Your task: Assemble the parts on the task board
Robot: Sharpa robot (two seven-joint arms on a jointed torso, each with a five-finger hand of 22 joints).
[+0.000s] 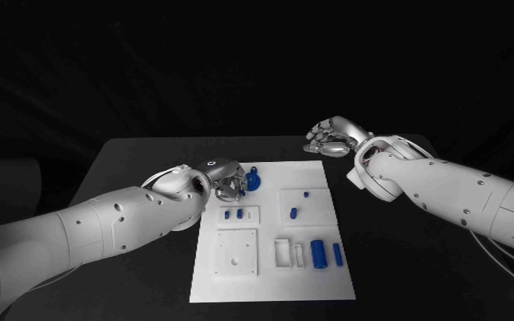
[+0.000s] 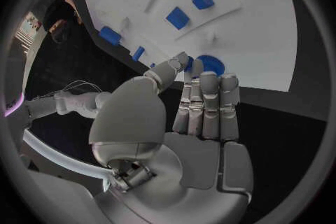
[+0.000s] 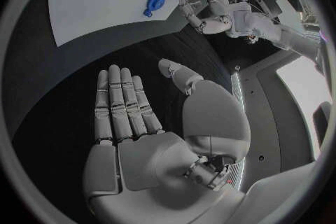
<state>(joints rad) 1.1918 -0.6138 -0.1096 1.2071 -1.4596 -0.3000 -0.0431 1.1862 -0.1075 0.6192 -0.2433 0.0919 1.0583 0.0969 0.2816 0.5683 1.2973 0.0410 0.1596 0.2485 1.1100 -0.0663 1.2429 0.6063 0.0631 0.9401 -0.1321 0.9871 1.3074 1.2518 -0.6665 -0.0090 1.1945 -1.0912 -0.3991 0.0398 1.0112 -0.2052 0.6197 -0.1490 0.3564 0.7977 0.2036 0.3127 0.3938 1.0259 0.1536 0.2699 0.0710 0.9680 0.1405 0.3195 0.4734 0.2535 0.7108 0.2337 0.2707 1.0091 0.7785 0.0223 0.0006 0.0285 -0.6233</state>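
The white task board lies in the middle of the black table. A round blue part sits near its far left edge. My left hand is right beside that part; in the left wrist view its straight fingers reach the rim of the round blue part, and a small blue part seems to be gripped. My right hand hovers over the bare table beyond the board's far right corner, with its palm flat and holding nothing. From there the round blue part shows beside my left hand.
Small blue parts stand on raised white plates: a pair at the left and two pegs at the right. Two blue cylinders lie near the front beside white slotted blocks and a square plate.
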